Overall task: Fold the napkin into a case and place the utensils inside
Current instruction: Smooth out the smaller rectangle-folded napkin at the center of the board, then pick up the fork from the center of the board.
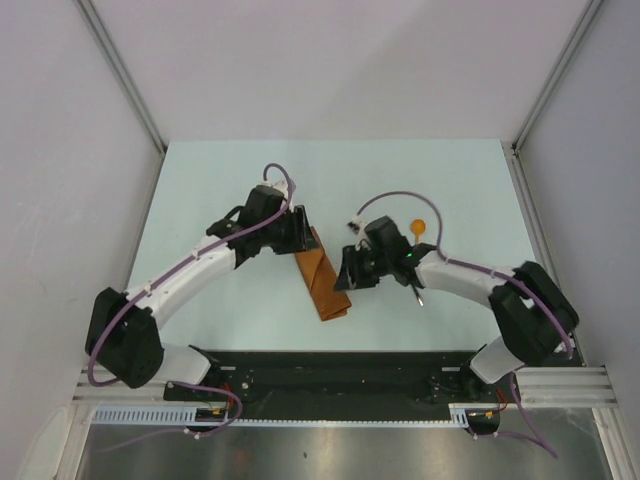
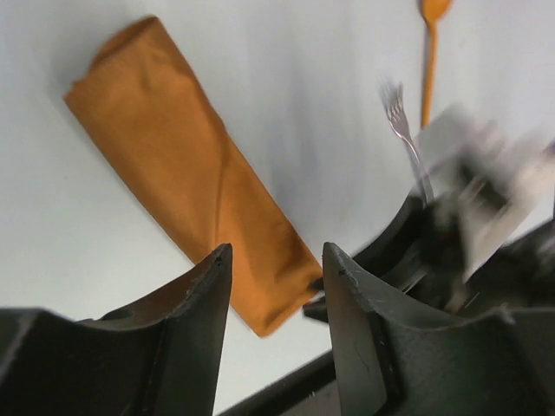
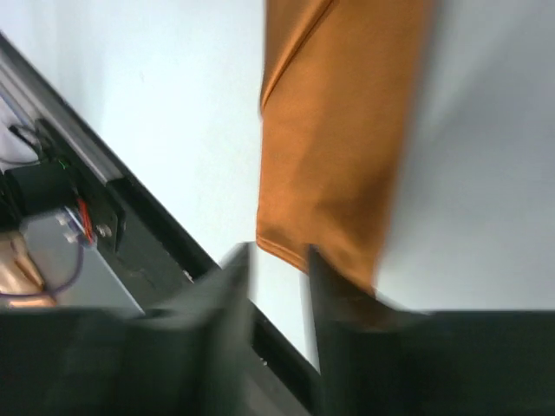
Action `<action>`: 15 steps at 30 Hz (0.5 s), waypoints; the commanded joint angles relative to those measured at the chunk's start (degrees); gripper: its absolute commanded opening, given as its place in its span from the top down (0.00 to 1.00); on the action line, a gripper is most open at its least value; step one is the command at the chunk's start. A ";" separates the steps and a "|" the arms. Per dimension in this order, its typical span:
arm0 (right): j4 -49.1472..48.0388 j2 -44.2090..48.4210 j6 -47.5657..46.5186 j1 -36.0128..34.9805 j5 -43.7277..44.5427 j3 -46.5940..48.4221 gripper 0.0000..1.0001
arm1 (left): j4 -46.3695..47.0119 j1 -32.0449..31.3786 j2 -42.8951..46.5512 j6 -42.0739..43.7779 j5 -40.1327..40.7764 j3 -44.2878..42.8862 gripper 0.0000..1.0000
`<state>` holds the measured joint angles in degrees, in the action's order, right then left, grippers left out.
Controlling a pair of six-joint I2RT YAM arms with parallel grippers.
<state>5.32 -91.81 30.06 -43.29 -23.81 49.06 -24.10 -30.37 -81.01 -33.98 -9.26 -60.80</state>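
- The left gripper (image 1: 303, 238) is hovering with its fingers (image 2: 204, 303) partly open and nothing between them.
- The case (image 1: 322, 285), a long folded strip of rust-orange cloth, is lying flat on the table (image 1: 250, 180). One end is showing just past the gap of these fingers, and the rest is stretching away beyond the left finger.
- The fork (image 2: 401, 117) is lying beyond the right finger, tines pointing away, with the spoon (image 2: 431, 35) farther out still.
- The right gripper (image 1: 347, 278) is holding its blurred fingers (image 3: 232, 295) narrowly apart, pinching nothing. That same end of the case is lying just beyond their tips.
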 commanded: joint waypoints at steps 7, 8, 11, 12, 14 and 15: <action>19.54 4.04 -4.57 28.33 17.55 12.19 0.25 | 1.16 -5.92 2.97 1.46 -5.24 2.26 0.46; 19.81 2.44 -4.92 29.83 17.83 13.42 0.24 | 0.98 -6.02 2.88 1.72 -5.68 1.74 0.46; 22.61 -3.87 -7.38 32.21 22.30 20.35 0.22 | 0.90 -6.89 2.88 2.51 -6.65 0.86 0.45; 22.80 -5.56 -8.17 32.21 25.63 23.07 0.21 | 0.55 -6.98 2.88 2.77 -7.43 0.51 0.45; 26.20 -10.46 -9.66 32.21 25.66 26.51 0.20 | 0.10 -7.60 2.27 3.13 -7.88 -0.28 0.45; 28.06 -11.71 -10.20 32.04 25.83 28.96 0.21 | -0.24 -7.77 1.91 3.30 -8.40 -0.29 0.45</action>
<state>25.06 -97.97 24.14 -10.48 -3.49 70.83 -24.40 -37.08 -78.26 -32.80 -14.70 -58.19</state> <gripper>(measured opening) 0.795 0.547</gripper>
